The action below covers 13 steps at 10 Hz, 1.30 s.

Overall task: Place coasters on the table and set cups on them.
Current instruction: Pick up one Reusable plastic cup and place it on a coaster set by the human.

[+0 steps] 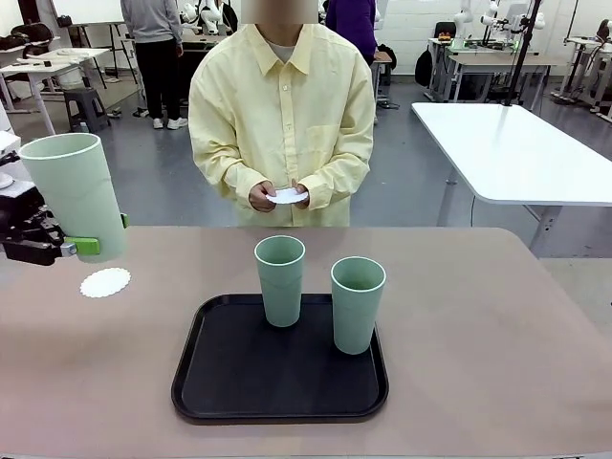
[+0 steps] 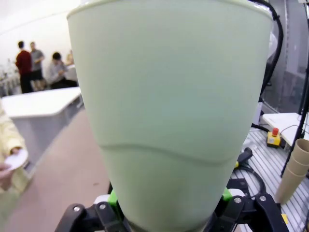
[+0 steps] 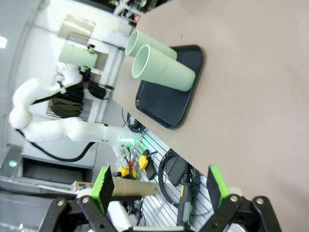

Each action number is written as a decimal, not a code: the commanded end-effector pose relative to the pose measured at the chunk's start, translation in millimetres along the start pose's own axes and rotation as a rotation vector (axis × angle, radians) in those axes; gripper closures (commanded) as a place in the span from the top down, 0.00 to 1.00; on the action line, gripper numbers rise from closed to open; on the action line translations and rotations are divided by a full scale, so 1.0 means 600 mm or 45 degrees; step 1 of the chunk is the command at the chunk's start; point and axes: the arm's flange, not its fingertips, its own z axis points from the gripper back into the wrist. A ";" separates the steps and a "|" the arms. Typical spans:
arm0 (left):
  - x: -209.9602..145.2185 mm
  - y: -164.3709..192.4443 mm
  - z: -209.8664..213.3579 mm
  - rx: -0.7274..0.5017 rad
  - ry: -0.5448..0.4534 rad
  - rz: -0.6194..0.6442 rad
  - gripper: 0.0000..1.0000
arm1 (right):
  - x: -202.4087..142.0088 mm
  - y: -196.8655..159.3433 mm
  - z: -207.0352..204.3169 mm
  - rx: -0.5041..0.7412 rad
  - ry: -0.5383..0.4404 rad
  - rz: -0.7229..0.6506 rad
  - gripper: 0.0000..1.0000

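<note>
My left gripper is shut on a tall mint-green cup and holds it upright in the air at the table's left edge. The cup hangs above and a little left of a scalloped white coaster lying on the beige table. In the left wrist view the held cup looms between the green pads. Two more cups stand on the black tray. The person at the far side holds another coaster in both hands. My right gripper is open and holds nothing, off the table's edge.
The right wrist view shows the tray with its two cups and, farther off, the left arm with its cup. A white table stands behind on the right. A stack of brown paper cups sits beside the robot.
</note>
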 end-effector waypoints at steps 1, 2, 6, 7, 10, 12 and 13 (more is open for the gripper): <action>-0.005 0.004 -0.025 -0.042 0.008 -0.046 0.17 | 0.000 0.000 0.001 0.010 -0.005 -0.001 1.00; -0.005 0.004 -0.025 -0.042 0.008 -0.046 0.17 | 0.000 0.000 0.001 0.010 -0.005 -0.001 1.00; -0.076 0.116 0.182 0.225 0.044 0.070 0.79 | 0.000 0.000 0.001 0.010 -0.005 -0.001 1.00; -0.094 0.120 0.217 0.275 0.055 0.074 0.79 | 0.000 0.000 0.001 0.010 -0.005 -0.001 1.00; -0.161 0.143 0.305 0.421 0.050 0.124 0.79 | 0.000 0.000 0.001 0.010 -0.005 -0.001 1.00; -0.185 0.155 0.313 0.463 0.014 0.071 0.79 | 0.000 0.000 0.001 0.010 -0.005 -0.001 1.00; -0.199 0.156 0.294 0.456 0.004 0.042 0.79 | 0.000 0.000 0.001 0.010 -0.005 -0.001 1.00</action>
